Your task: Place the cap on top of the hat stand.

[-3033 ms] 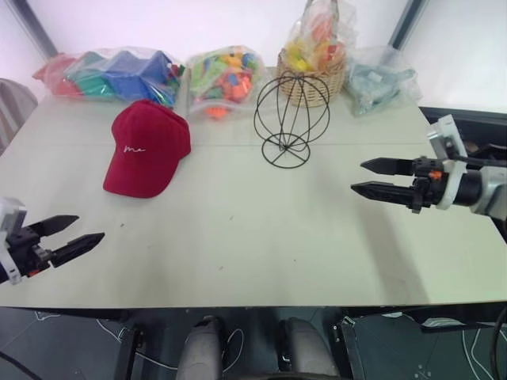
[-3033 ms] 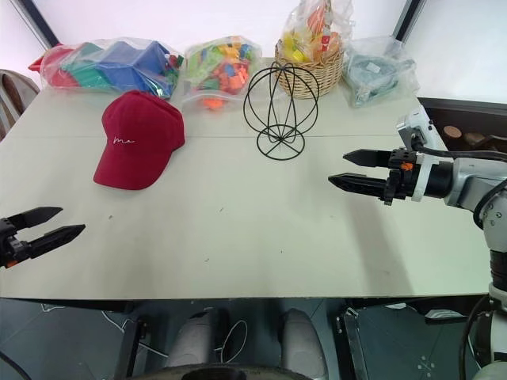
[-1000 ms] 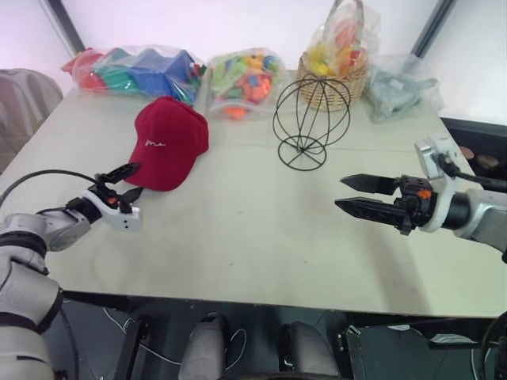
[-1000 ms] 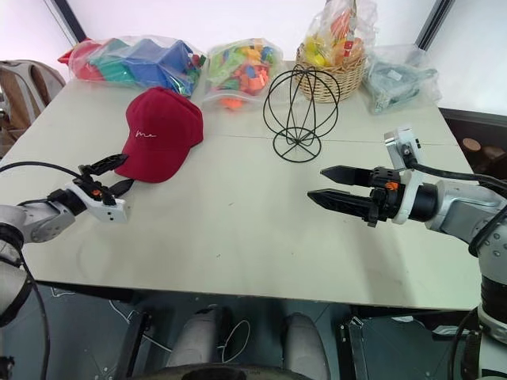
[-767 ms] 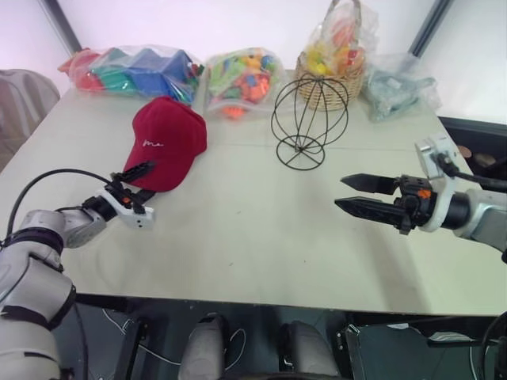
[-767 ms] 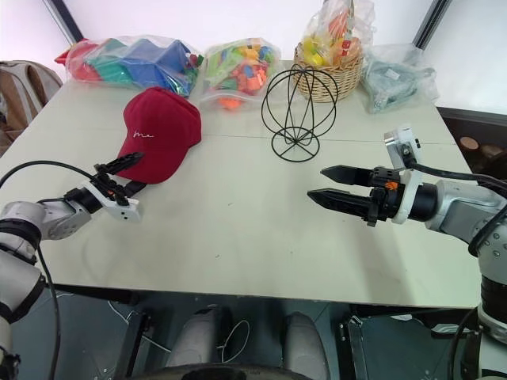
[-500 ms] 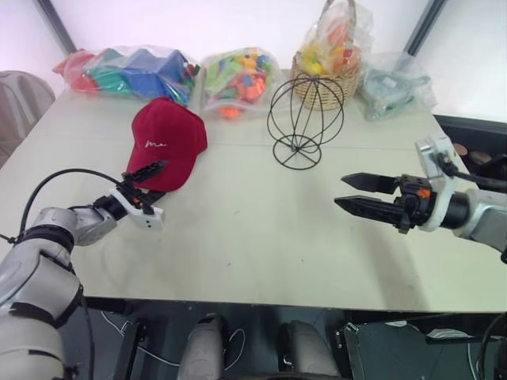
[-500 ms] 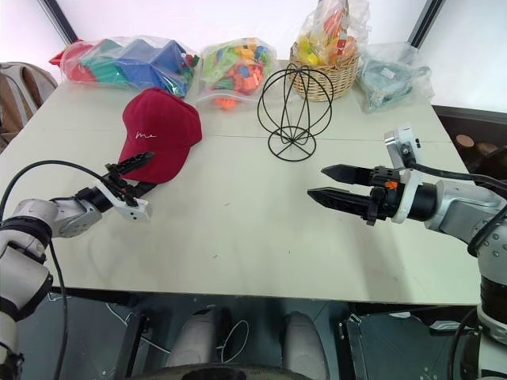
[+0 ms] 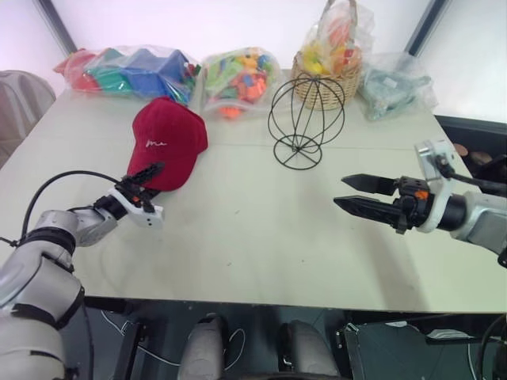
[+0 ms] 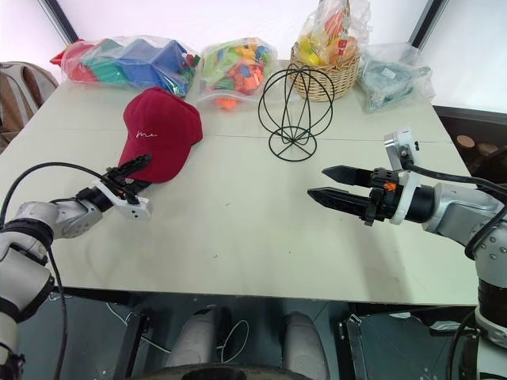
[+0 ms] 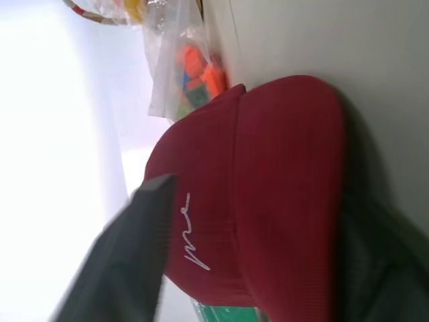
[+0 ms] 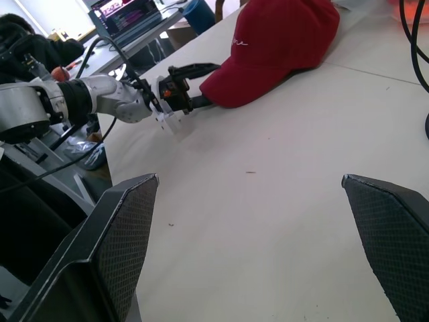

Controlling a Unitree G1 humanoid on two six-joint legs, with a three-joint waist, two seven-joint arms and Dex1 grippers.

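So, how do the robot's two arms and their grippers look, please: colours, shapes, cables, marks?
Both arms are grey, rounded metal segments. The left gripper has two slim, pointed black fingers on a small white block with an orange mark; a thin black cable loops along that arm. The right gripper has two long, tapered black fingers, an orange mark at their base, a white collar and a white box above it.

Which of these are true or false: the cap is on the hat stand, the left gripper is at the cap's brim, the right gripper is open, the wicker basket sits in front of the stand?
1. The cap sits on the hat stand. False: it lies on the table.
2. The left gripper is at the cap's brim. True.
3. The right gripper is open and holds nothing. True.
4. The wicker basket stands in front of the hat stand. False: behind it.
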